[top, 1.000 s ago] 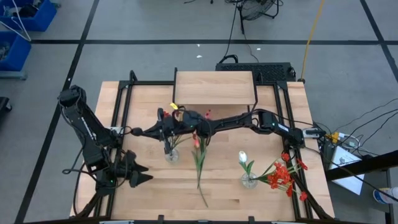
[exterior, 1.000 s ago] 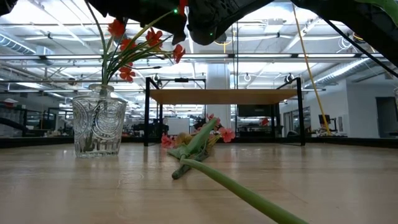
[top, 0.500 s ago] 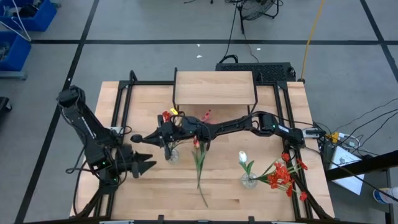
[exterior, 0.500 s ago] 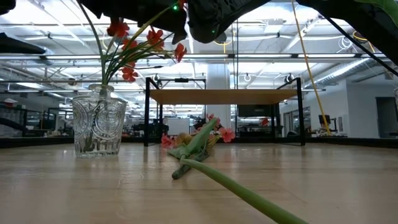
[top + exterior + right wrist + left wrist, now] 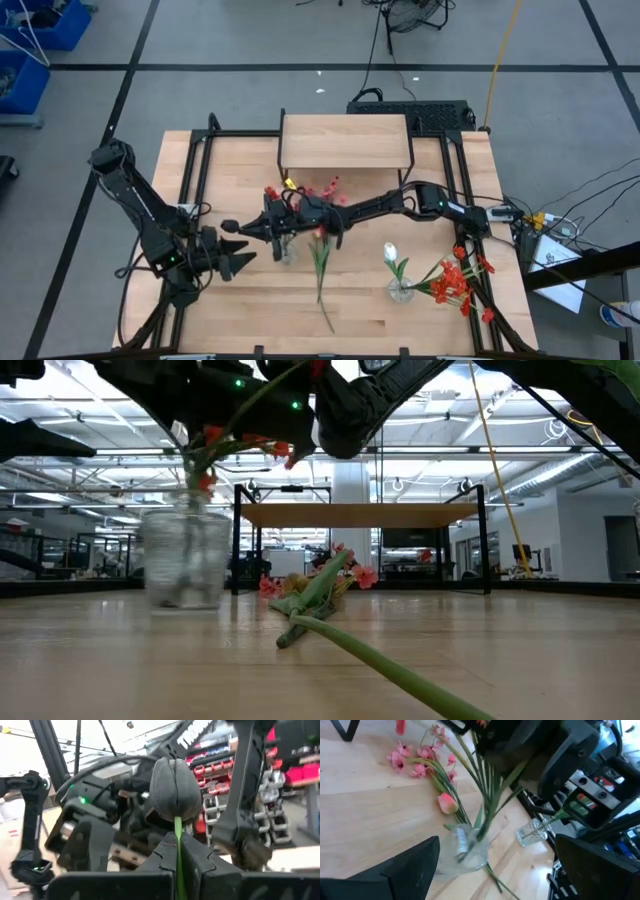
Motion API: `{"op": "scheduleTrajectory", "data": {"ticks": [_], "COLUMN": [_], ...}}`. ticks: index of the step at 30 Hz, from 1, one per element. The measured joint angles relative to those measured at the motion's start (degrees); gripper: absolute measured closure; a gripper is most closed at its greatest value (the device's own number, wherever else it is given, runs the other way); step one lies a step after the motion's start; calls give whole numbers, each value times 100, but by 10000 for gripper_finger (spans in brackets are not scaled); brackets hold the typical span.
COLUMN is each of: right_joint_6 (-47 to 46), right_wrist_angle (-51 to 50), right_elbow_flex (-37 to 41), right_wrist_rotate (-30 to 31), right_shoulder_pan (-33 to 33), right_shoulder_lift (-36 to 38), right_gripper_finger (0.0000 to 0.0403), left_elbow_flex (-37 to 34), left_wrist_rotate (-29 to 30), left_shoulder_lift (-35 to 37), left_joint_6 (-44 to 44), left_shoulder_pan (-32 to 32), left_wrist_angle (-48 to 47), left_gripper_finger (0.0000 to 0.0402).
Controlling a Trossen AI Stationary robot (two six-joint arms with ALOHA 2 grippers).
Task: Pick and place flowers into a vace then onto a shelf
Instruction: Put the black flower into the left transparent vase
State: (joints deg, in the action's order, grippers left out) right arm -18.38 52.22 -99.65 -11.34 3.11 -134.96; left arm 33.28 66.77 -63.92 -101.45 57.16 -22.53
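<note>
While right fingers [image 5: 176, 851] clench green stem [image 5: 177, 832] over vase [image 5: 285, 250], apparently blurred; left fingers [image 5: 485, 870] spread, near vase.

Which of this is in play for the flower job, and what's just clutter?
In play: right gripper shut on a stem; open left gripper; vase; loose flowers; second vase; shelf.
Clutter: blue bins; yellow cable.

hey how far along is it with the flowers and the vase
Partly done: red flowers stand in the glass vase, another flower's green stem pinched in the right claw. The left claw waits open beside the vase. Left: pink flowers lie on the table and the shelf is bare.
</note>
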Motion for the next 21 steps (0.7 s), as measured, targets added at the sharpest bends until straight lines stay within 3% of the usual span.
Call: {"op": "scheduleTrajectory", "data": {"ticks": [11, 21], "right_joint_6": [6, -284], "right_wrist_angle": [286, 461], "right_elbow_flex": [265, 265], "right_wrist_rotate": [85, 79], "right_shoulder_pan": [0, 3], "right_shoulder_lift": [-2, -2], "right_gripper_finger": [402, 374], "left_elbow_flex": [0, 0], "left_wrist_rotate": [-224, -226], "left_shoulder_lift": [0, 0], "left_joint_6": [94, 99], "left_shoulder_pan": [-22, -22], "left_wrist_angle": [-2, -48], "left_gripper_finger": [2, 2]}}
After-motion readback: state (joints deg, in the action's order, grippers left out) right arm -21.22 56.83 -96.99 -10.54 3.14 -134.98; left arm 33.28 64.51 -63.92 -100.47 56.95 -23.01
